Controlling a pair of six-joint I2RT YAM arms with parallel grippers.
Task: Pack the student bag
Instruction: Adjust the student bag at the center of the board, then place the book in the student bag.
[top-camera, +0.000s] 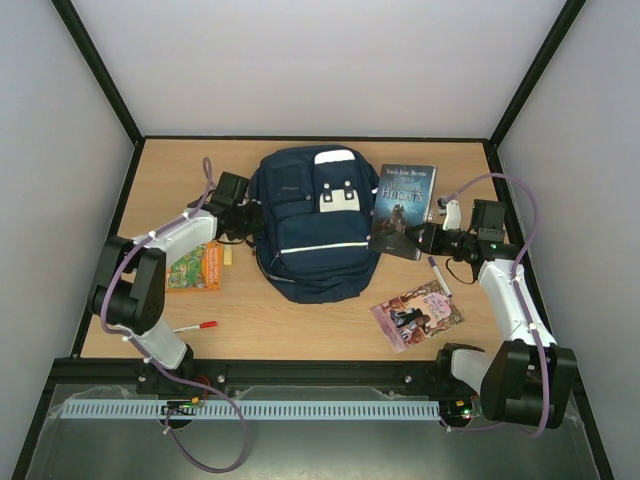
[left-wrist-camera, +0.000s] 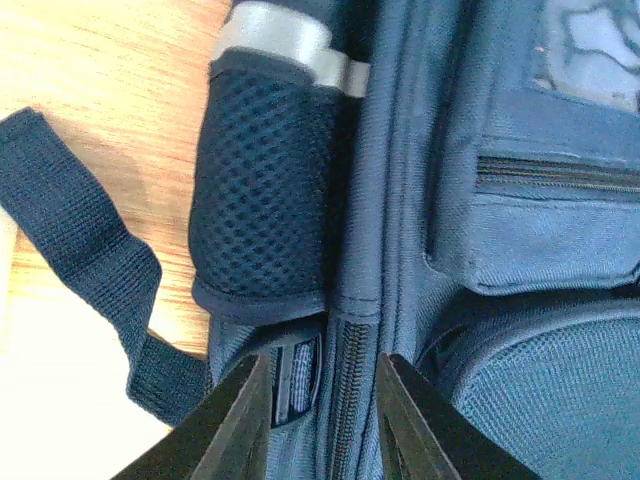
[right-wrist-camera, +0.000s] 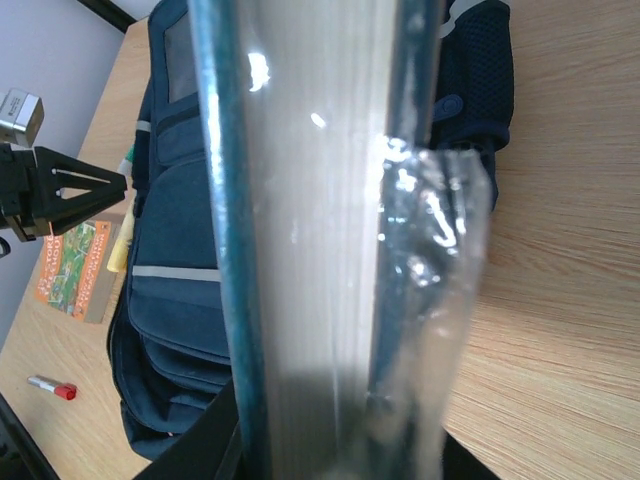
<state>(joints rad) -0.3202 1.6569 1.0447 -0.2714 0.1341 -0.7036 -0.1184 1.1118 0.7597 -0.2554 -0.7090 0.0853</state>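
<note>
The left arm's jaws stand a little apart astride the side zip (left-wrist-camera: 350, 400) of the large navy blue fabric backpack (top-camera: 312, 225), lying front-up on the table (top-camera: 300, 335); the right arm's jaws pinch a dark blue glossy-covered book (top-camera: 403, 195). Best to open the zip fully before feeding the book in

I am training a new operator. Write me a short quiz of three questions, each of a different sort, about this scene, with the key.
1. True or false: the right claw grips the blue book.
2. The left claw is at: A) the bag's left side; B) the blue book; C) the left pen.
3. Fill in: the left pen's cap is ___.

Key: 1 true; 2 A; 3 red.
</note>
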